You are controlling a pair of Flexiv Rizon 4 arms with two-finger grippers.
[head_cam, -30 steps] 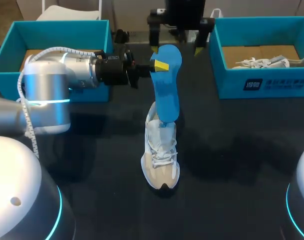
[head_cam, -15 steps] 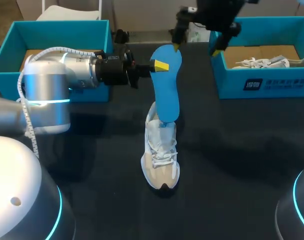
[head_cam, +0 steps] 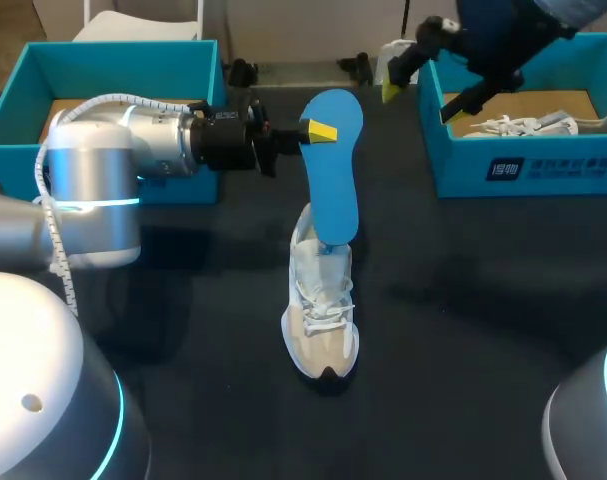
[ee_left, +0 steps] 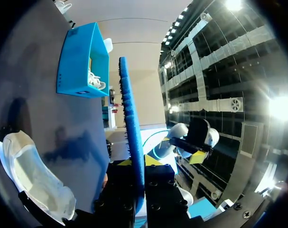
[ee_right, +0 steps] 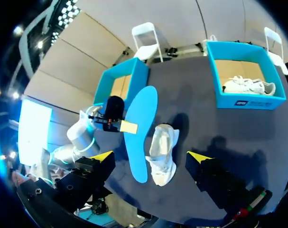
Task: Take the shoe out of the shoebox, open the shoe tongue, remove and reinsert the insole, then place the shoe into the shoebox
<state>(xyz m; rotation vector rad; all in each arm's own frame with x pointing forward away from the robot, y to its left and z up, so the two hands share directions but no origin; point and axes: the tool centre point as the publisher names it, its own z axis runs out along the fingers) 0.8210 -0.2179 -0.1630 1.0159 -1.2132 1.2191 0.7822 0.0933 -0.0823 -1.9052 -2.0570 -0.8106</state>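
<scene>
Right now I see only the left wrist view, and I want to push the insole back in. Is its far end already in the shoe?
Observer: No. The head view shows the insole held roughly flat in the air, its lower end only overlapping the opening of the shoe in the picture. The left gripper pinches its upper end.
Operator: Is the right gripper in the way?
Observer: No. The right gripper is open, up by the wall of the right shoebox that faces the shoe, apart from shoe and insole.
Operator: Where is the other box?
Observer: The left shoebox stands open-topped just beyond the left arm.
</scene>
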